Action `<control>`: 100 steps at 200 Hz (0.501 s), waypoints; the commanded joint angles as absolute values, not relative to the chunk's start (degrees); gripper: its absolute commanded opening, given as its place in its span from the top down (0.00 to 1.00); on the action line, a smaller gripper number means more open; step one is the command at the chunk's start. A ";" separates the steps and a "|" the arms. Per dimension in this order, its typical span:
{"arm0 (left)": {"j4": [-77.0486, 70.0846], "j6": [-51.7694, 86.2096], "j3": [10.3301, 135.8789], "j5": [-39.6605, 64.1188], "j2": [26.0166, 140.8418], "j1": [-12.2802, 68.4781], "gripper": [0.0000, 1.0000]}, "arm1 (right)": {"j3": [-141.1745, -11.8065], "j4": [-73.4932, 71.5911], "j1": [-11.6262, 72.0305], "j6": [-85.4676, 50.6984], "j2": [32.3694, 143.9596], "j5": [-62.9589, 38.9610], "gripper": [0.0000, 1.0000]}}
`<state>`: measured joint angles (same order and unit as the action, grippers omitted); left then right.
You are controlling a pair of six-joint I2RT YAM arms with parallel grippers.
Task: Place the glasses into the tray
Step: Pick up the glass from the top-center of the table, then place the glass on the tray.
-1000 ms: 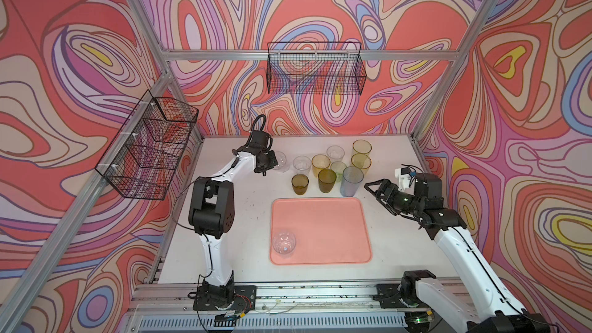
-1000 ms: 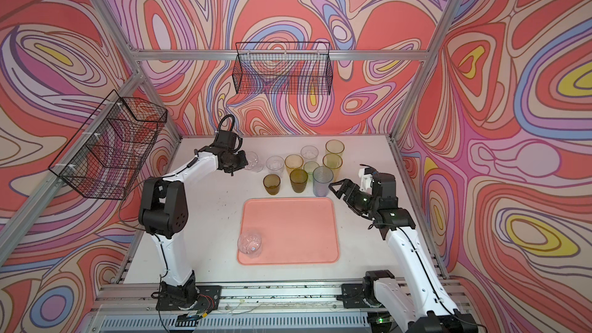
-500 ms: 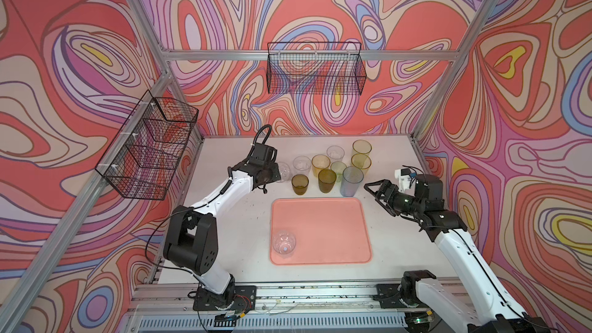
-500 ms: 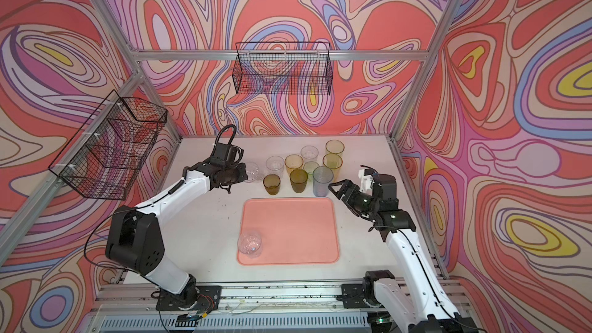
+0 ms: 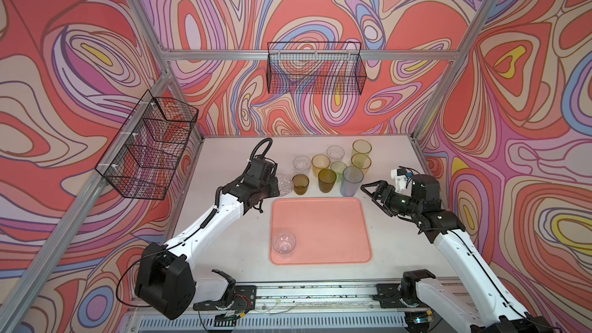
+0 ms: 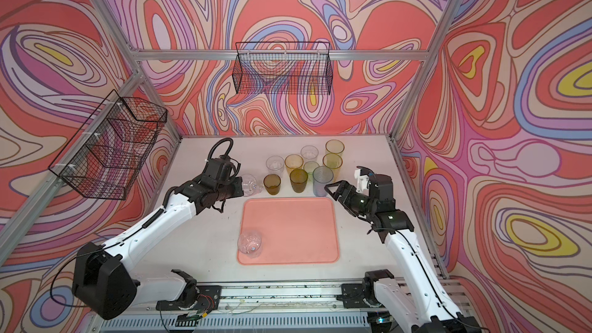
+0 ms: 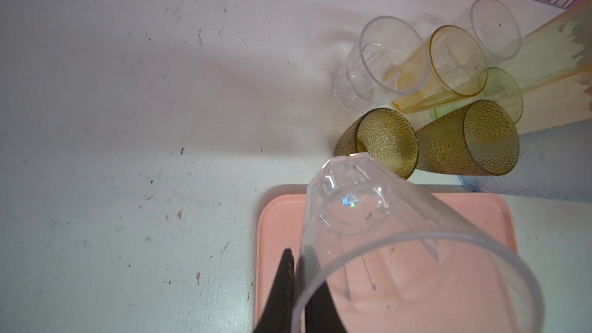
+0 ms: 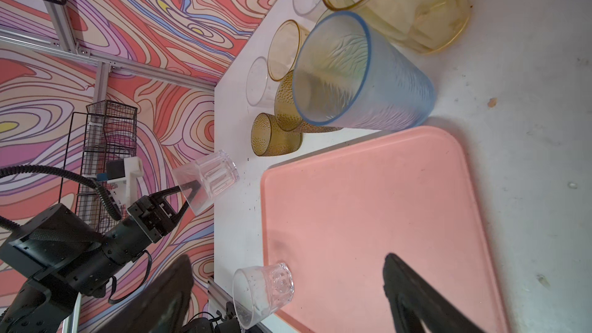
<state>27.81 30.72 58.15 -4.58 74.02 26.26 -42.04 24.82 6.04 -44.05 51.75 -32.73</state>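
The salmon-pink tray [image 5: 320, 219] [image 6: 288, 219] lies at the table's middle front. One short clear glass [image 5: 284, 243] [image 8: 262, 289] stands in its near left corner. My left gripper [image 5: 276, 184] [image 7: 298, 251] is shut on the rim of another clear glass [image 5: 284, 183] [image 7: 368, 206], held tilted above the table by the tray's far left corner. Several more glasses cluster behind the tray, among them a tall blue-grey one [image 5: 352, 180] and two olive-brown ones [image 5: 326, 180]. My right gripper [image 5: 371, 197] [image 8: 288, 257] hangs open and empty off the tray's far right corner.
Black wire baskets hang on the left wall [image 5: 150, 148] and the back wall [image 5: 315, 68]. The blue-grey glass stands close to my right fingers [image 8: 403, 286]. Bare white table [image 5: 230, 245] stretches left of the tray.
My left arm has swung from the back left toward the tray, carrying the clear glass to the tray's far left corner. The right arm has barely moved.
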 commanded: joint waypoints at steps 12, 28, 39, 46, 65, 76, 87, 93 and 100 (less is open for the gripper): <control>30.83 30.69 55.77 -6.05 68.58 27.53 1.00 | -42.96 24.39 11.79 -43.37 52.08 -26.40 0.05; 32.17 30.83 54.99 -6.19 66.85 27.95 1.00 | -43.93 24.52 15.11 -42.81 53.33 -23.70 0.05; 33.27 30.92 54.63 -6.41 65.66 28.29 1.00 | -44.58 24.48 17.23 -42.69 54.24 -21.96 0.05; 34.04 30.97 54.35 -6.79 64.99 28.67 1.00 | -44.87 24.35 18.51 -42.59 54.69 -21.02 0.06; 35.51 31.43 53.67 -7.20 63.05 29.55 1.00 | -45.63 24.03 21.40 -42.24 55.69 -18.84 0.06; 36.36 31.72 53.30 -7.53 61.96 30.14 1.00 | -45.83 23.86 23.13 -42.10 56.22 -17.59 0.06; 37.06 31.98 52.88 -8.02 60.99 31.20 1.00 | -46.02 23.39 24.85 -42.09 56.87 -16.49 0.06; 37.50 32.20 52.67 -8.30 60.60 31.71 1.00 | -46.03 23.26 25.60 -42.10 57.09 -16.04 0.06; 37.98 32.36 52.40 -8.58 60.08 32.28 1.00 | -46.03 23.10 26.46 -42.04 57.44 -15.59 0.06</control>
<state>34.98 31.07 53.17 -6.57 62.30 30.61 -44.58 24.38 23.77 -43.03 56.49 -19.86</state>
